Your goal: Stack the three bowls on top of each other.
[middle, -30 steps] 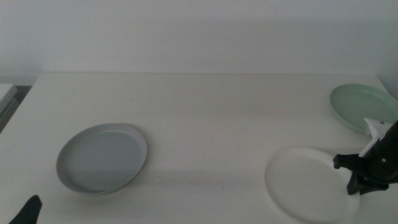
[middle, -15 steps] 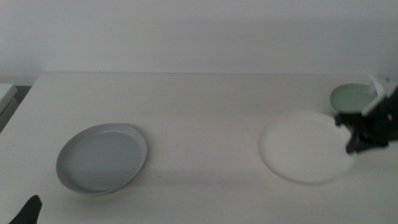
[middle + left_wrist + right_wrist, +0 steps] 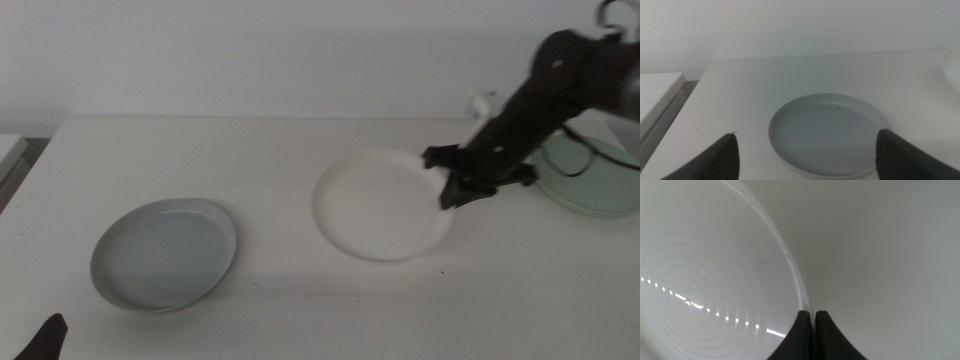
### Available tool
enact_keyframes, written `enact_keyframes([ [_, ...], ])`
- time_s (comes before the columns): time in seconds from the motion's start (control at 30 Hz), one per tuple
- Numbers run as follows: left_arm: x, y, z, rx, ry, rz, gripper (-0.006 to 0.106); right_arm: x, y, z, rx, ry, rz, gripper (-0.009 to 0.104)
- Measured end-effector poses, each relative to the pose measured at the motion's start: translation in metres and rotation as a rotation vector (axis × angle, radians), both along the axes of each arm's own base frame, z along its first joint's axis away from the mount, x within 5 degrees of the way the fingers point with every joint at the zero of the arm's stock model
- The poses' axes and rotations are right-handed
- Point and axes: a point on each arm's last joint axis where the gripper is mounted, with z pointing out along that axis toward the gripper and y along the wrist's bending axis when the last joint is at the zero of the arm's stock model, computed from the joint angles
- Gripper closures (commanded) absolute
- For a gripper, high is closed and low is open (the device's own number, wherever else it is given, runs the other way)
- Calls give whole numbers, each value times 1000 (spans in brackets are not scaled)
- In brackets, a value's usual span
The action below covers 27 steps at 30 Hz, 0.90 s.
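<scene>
Your right gripper (image 3: pixel 452 186) has its 2 dark jaws pinched tight on the right-hand rim of the shallow round white bowl (image 3: pixel 380 204), which sits around the middle of the white table (image 3: pixel 300 150), a little toward its right edge. In the right wrist view the jaws meet almost closed on the thin rim of the white bowl (image 3: pixel 710 270), with the bowl's smooth inner face to 1 side of them. You cannot tell from the pictures whether this bowl rests on the table or is lifted just off it.

The pale mint green bowl (image 3: pixel 590 175) lies flat near the right edge of the table, partly behind the right arm.

The light grey-blue bowl (image 3: pixel 165 254) rests near the front left corner, well apart from the other 2. Your left gripper (image 3: pixel 805 157) waits by that corner with its jaws spread wide, the grey-blue bowl (image 3: pixel 827 132) lying ahead between them, untouched.
</scene>
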Motion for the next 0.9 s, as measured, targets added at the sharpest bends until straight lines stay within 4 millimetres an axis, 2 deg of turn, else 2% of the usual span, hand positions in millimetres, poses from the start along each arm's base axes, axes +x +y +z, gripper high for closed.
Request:
enact_keyframes([
  [0.13,0,0,0,0,0,0,7,7,16,-22,-5,39,31,97],
  [0.3,0,0,0,0,0,0,7,11,18,-47,-18,89,28,97],
  [0.47,0,0,0,0,0,0,7,12,18,-58,-25,115,28,94],
  [0.57,0,0,0,0,0,0,7,12,18,-59,-25,117,28,84],
  [0.8,0,0,0,0,0,0,7,15,17,-56,-34,90,31,32],
  [0.9,0,0,0,0,0,0,7,18,17,-47,-45,56,46,23],
])
